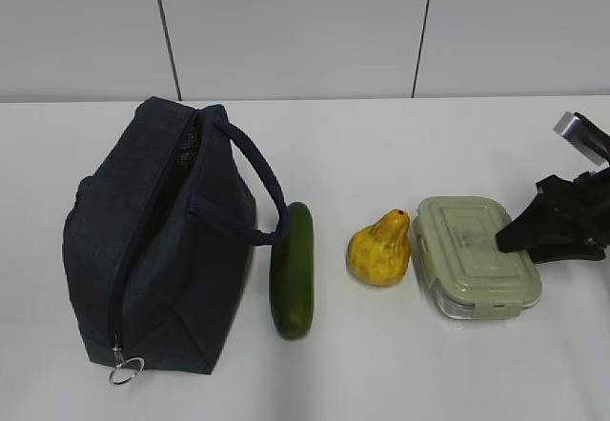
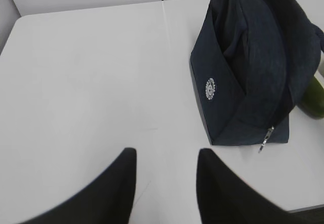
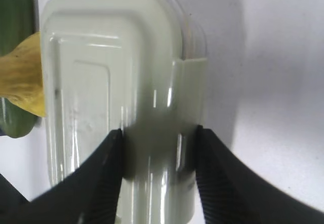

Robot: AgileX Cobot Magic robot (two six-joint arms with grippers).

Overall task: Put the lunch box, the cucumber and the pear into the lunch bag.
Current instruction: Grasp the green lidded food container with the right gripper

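Navy fabric of the bag [image 1: 157, 240] stands at the table's [image 1: 400, 364] left in the exterior view, zipper open, ring pull [image 1: 125, 370] at its front; cucumber [image 1: 292, 269], pear [image 1: 380, 249] and box [image 1: 475, 257] lie in a row to its right. Only the left wrist view shows the bag's white logo [image 2: 210, 88] and the left gripper [image 2: 166, 183], jaws spread over bare table. The exterior and right wrist views show the right gripper [image 3: 158, 173] straddling the box's clip edge, fingers [image 3: 106, 173] against the lid; whether it grips firmly I cannot tell.
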